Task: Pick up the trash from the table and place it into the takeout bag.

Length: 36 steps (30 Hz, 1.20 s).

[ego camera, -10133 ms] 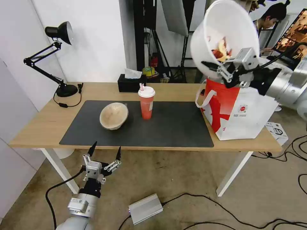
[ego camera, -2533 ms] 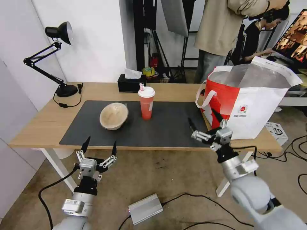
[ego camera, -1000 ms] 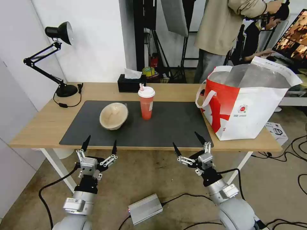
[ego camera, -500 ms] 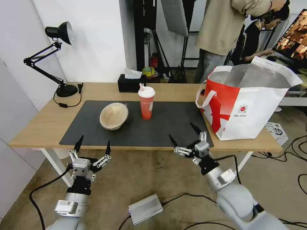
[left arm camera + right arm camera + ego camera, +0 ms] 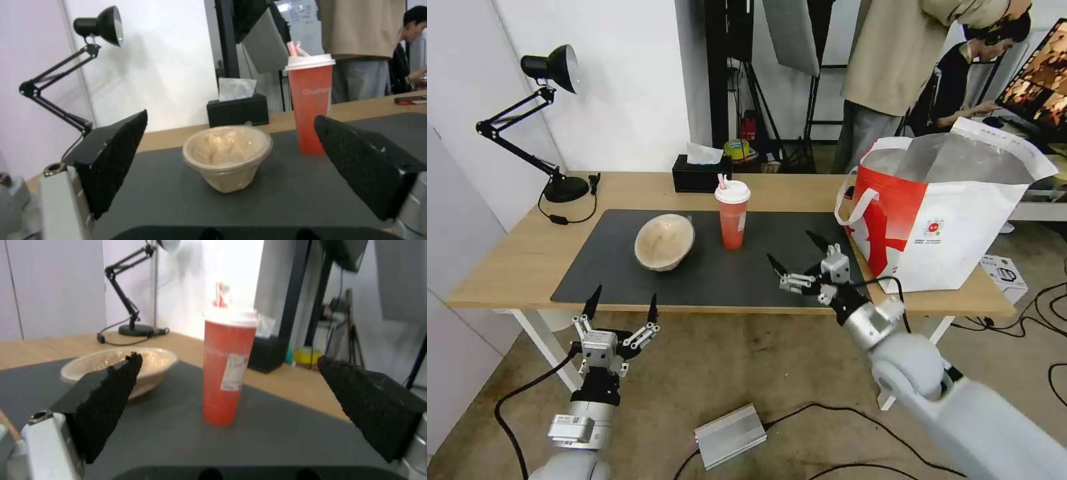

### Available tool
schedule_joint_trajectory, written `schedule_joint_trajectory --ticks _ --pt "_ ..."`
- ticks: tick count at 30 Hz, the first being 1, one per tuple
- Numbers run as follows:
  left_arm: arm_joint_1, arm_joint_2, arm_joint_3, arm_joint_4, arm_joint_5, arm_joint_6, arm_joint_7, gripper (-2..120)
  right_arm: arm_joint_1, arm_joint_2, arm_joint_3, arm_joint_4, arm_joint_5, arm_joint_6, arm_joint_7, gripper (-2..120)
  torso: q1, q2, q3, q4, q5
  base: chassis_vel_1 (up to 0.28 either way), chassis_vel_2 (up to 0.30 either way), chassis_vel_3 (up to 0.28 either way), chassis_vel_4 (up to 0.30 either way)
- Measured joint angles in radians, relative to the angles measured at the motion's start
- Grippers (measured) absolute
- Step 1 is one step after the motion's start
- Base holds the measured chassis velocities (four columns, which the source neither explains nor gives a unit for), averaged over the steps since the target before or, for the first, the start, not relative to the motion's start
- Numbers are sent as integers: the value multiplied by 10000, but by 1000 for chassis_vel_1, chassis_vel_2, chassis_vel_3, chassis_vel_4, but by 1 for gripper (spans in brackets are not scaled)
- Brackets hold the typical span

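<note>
At frame centre on the worktop (image 5: 514, 257), the red paper drink cup with white lid (image 5: 732, 215) looks light, crushable and tippy; grip mid-body. Right hand (image 5: 802, 261) gapes nearby; left hand (image 5: 620, 308), lower left, also spread.

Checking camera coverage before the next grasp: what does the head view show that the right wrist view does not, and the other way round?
Head view alone: the takeout bag standing at the table's right end, the left gripper open below the table's front edge, and the right gripper open over the dark mat.

Right wrist view alone: the print on the white label on the red cup's side.

Both: the red drink cup, the beige pulp bowl, the desk lamp and the black tissue box.
</note>
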Motion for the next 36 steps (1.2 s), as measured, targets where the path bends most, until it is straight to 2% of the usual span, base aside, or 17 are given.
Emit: schedule_joint_trajectory --ticks 7,16,36 --pt "-198 -168 174 105 188 177 1 100 1325 226 -771 -1196 1089 -364 -242 100 0 0 0 -1 1 0 0 0 0" --pt "-223 -199 144 331 292 183 3 100 2506 676 -1500 -2331 1549 -497 -471 100 0 1 0 0 0 0 0 0 0" --pt "-80 -192 -2 155 288 157 14 100 3436 2227 -2186 -4017 1198 -665 -755 100 -1 2 -1 1 0 0 0 0 0"
